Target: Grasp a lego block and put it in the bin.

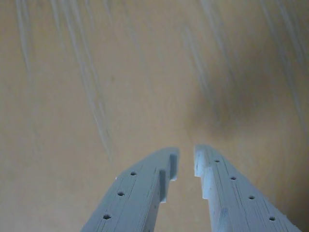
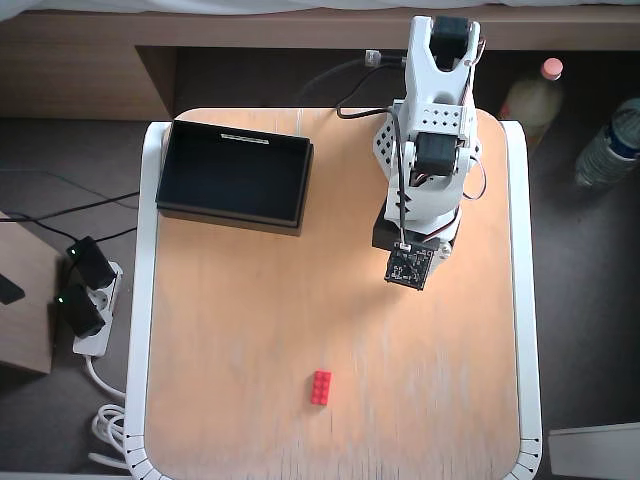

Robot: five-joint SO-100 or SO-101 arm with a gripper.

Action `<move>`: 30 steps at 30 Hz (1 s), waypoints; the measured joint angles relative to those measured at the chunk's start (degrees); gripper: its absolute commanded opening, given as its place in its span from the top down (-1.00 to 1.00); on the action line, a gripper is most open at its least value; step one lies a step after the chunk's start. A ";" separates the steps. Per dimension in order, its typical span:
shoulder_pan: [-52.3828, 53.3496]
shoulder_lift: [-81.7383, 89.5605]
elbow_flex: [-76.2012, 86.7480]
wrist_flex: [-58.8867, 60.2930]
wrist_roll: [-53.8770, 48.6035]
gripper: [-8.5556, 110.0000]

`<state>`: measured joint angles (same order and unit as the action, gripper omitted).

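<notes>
You have a pale wooden surface (image 2: 250, 330) with a white edge band, worn to whitish streaks toward the near end in the overhead view, and most of it lies bare. The white arm (image 2: 432, 140) sits folded at the far right of that view, its base near the back edge, so its reach fans out over the open wood in front of it. The bin (image 2: 232, 212), a shallow black tray with a white strip on its far long rim, stands at the far left corner, well apart from the arm and empty as far as you can see; placed there it probably keeps the drop-off clear of the pick area. The claw (image 1: 186, 163) shows only in the wrist view: two pale blue fingers with a narrow gap between the tips, holding nothing, over bare wood. The lego block (image 2: 321, 387) lies near the front edge, roughly mid-width in the overhead view, long axis running front to back, well apart from both arm and bin. The wrist view does not show it. Judgement: the grasp is not yet begun; you need to extend forward and widen the claw before descending.
</notes>
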<state>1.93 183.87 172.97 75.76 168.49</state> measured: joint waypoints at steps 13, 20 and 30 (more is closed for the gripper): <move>0.00 0.00 0.00 0.00 0.00 0.83; 0.00 0.00 0.00 0.00 1.41 0.83; 0.00 0.00 0.00 -0.09 8.09 0.85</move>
<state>1.93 183.87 172.97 75.67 176.57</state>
